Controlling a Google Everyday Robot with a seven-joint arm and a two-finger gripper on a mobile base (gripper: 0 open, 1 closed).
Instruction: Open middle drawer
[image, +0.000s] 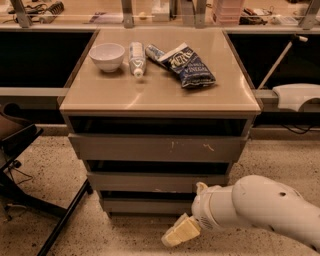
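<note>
A: Where's the plain grey handleless middle drawer (145, 181)?

B: Six o'clock, under the bench top. The cream gripper (181, 233) hangs at five o'clock, holding nothing. I cannot tell how far open it is. It might hook the grey bottom drawer front (145, 205) instead.

Free floor (125, 235) around low gripper (181, 232)

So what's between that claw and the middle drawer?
Camera view: only the bottom drawer front lies between the gripper, near the floor, and the middle drawer.
</note>
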